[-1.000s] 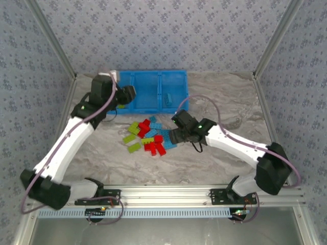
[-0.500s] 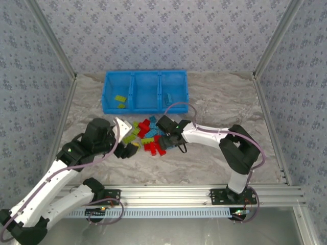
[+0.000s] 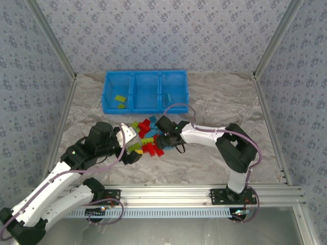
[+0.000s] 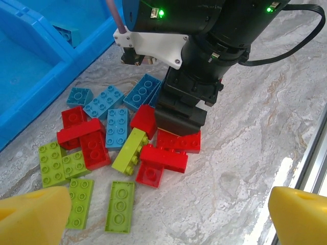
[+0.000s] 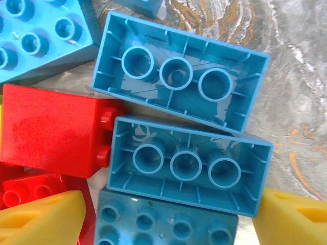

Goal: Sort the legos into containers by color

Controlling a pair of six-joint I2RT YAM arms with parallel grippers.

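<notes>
- We find no text, label, brand, number or sign that we can read in any view.
- Legos (image 4: 117,127), just left of centre in the left wrist view: the stud tops are too blurred for us to read any embossing.
- Light blue bricks (image 5: 186,166), lying upside down from centre toward 12 o'clock in the right wrist view: we see moulded tubes and ribs but no legible mark.

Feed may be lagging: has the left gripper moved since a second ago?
Yes. The left gripper was over the blue bin's left compartment; it has pulled back toward the near side and now sits beside the lego pile.
</notes>
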